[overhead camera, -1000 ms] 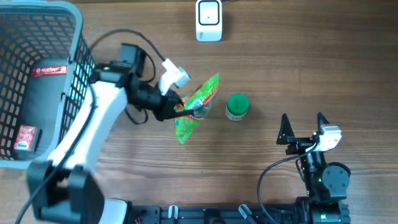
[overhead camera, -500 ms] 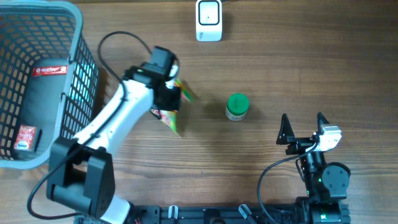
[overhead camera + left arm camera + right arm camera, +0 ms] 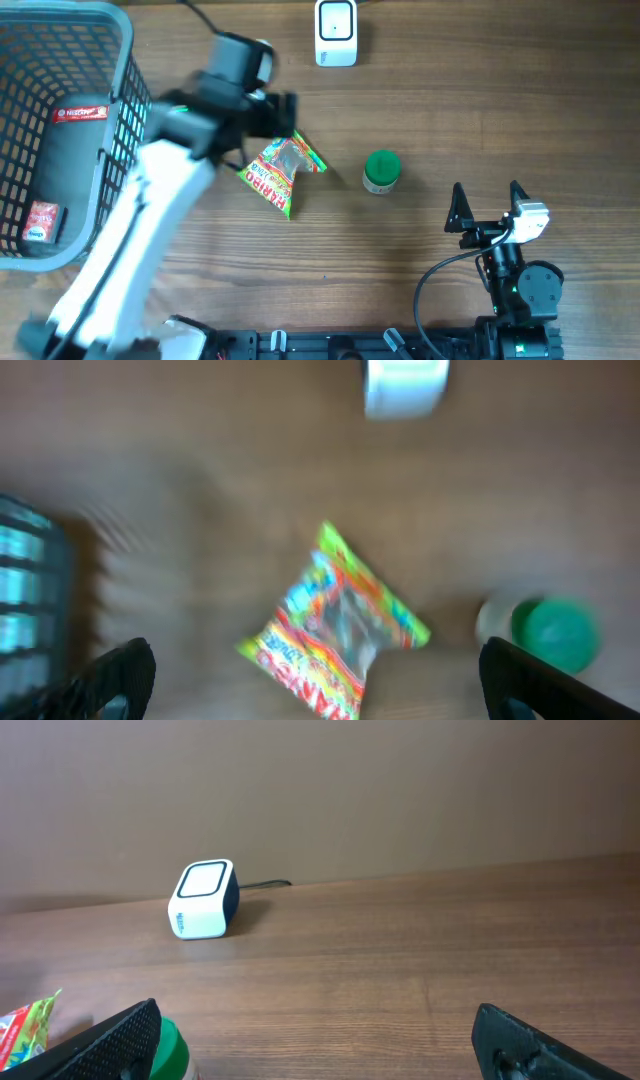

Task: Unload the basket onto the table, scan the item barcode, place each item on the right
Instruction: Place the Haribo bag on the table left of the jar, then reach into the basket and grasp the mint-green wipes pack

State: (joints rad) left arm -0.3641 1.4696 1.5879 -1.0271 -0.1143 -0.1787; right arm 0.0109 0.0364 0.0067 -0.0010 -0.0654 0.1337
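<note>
Hard to make out: the left arm [image 3: 150,210] is smeared in the overhead view, and the whole left wrist view is soft.
Cut off: the basket [image 3: 125,95] runs out of the overhead view at the left. In the right wrist view only the cap edge of the green-capped bottle [image 3: 381,171] shows.
Barcode: none can be made out on the upward face of the candy packet [image 3: 283,170].
Candy packet: it lies flat on the table [image 3: 450,100], skewed, between the basket and the bottle. It is green, red and yellow, with a clear window in the middle.
Left gripper [image 3: 312,665]: fingers spread wide, empty, raised clear of the packet.
Right gripper [image 3: 487,192]: spread, empty, well apart from the packet.
Scanner [image 3: 336,32]: white, at the table's far edge, with a dark cable behind it.
Bottle: just beside the packet, not touching it.
Basket contents: a slim red candy pack and a small red sachet [image 3: 40,222].
In the way: the left arm covers the table between the basket and the packet.
</note>
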